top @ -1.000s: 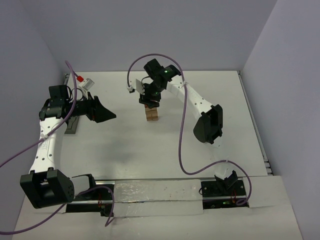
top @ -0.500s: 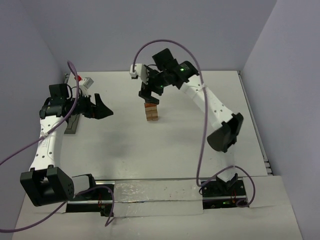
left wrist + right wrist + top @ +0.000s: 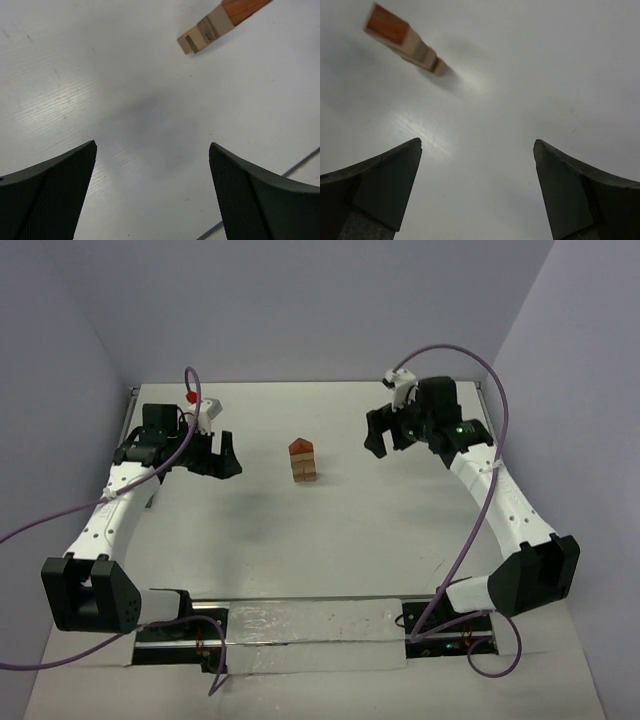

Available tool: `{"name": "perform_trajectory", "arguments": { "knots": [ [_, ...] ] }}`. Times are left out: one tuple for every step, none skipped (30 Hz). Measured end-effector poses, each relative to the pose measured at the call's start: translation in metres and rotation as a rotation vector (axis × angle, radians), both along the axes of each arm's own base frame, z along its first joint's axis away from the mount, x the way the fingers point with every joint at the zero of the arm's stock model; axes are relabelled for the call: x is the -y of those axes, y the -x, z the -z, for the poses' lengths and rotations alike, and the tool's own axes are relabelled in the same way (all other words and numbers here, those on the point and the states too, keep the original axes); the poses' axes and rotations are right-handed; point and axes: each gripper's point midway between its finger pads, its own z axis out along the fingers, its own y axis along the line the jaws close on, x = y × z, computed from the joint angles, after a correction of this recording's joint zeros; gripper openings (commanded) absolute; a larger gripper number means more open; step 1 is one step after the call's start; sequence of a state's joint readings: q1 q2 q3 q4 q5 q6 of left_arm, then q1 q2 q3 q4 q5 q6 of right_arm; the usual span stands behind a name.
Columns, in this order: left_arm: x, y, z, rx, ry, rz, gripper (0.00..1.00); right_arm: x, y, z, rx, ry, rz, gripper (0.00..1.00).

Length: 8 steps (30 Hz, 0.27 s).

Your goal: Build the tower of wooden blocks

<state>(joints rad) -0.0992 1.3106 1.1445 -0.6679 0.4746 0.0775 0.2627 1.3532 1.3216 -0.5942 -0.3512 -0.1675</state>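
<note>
The wood block tower [image 3: 304, 462] stands alone at mid-table: light-tan cubes stacked in a short column with a reddish-brown roof block on top. It also shows at the upper right of the left wrist view as the tower [image 3: 220, 22] and at the upper left of the right wrist view as the tower [image 3: 402, 37]. My left gripper [image 3: 228, 454] hangs open to the tower's left, well apart from it, jaws spread over bare table [image 3: 152, 145]. My right gripper [image 3: 385, 435] is open to the tower's right, also apart, nothing between its fingers [image 3: 477, 145].
A small white part with a red tip [image 3: 195, 402] rides by the left wrist. A dark flat piece [image 3: 147, 490] lies at the table's left edge, mostly behind the left arm. Purple cables loop off both arms. Walls close the left, back and right sides.
The right gripper opened, let go of the roof block on the tower and drew away to the right. The left arm came lower and turned its gripper.
</note>
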Motion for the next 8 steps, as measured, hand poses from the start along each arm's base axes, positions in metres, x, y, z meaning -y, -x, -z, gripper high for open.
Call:
{"name": "perform_trajectory", "arguments": {
  "knots": [
    [-0.002, -0.002, 0.002, 0.004, -0.011, -0.019, 0.99, 0.007, 0.008, 0.016, -0.035, -0.003, 0.047, 1.00],
    [-0.006, -0.005, 0.005, 0.007, -0.023, -0.039, 0.99, 0.013, 0.016, 0.031, -0.069, -0.006, 0.089, 1.00],
    [-0.009, -0.007, 0.008, 0.008, -0.035, -0.058, 0.99, 0.018, 0.024, 0.042, -0.098, -0.009, 0.129, 1.00],
    [-0.011, -0.007, 0.011, 0.005, -0.046, -0.075, 0.99, 0.023, 0.030, 0.051, -0.121, -0.009, 0.165, 1.00],
    [-0.014, -0.008, 0.014, 0.002, -0.057, -0.092, 0.99, 0.027, 0.036, 0.060, -0.142, -0.010, 0.201, 1.00],
    [-0.017, -0.009, 0.016, -0.001, -0.068, -0.108, 0.99, 0.030, 0.035, 0.062, -0.132, -0.017, 0.231, 1.00],
    [-0.019, -0.010, 0.017, 0.001, -0.077, -0.121, 0.99, 0.033, 0.036, 0.061, -0.119, -0.023, 0.254, 1.00],
    [-0.021, -0.012, 0.018, 0.005, -0.085, -0.132, 0.99, 0.035, 0.036, 0.059, -0.105, -0.030, 0.274, 1.00]
  ]
}}
